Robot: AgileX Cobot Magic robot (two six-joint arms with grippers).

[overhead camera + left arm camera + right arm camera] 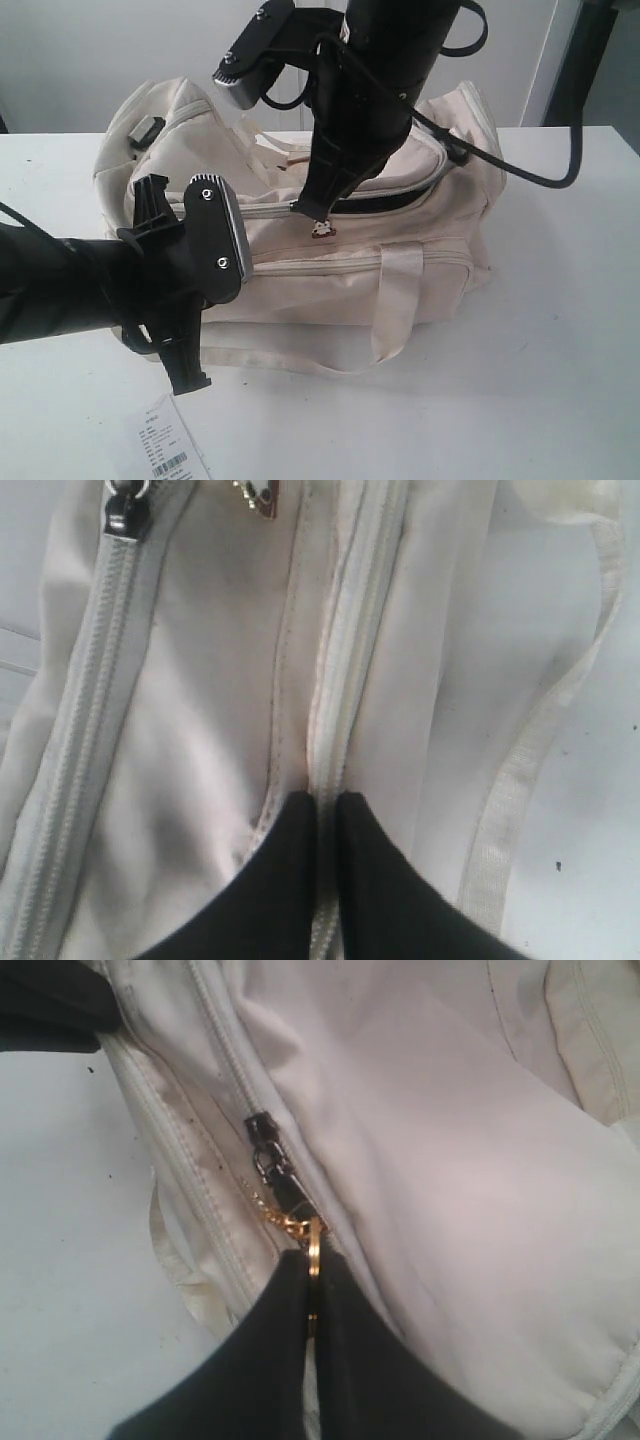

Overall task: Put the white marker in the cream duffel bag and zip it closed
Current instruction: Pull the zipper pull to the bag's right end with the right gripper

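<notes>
Our cream duffel bag [420, 260] has its top zipper [400, 201] part open; the white marker is hidden, we reckon inside. Left gripper [322, 798] pinches a bag seam [330, 680]; if it slips, the bag drags. Right gripper [312, 1260] clamps the thin gold ring [314, 1243], which could slide free

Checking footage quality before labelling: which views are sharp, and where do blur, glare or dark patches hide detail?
Exterior view: even light, bag clear, black arms lose detail against the bright table. Left wrist view: soft all over, left gripper a flat black shape. Right wrist view: zipper pull fairly sharp, gold ring glints, right gripper featureless black.
</notes>
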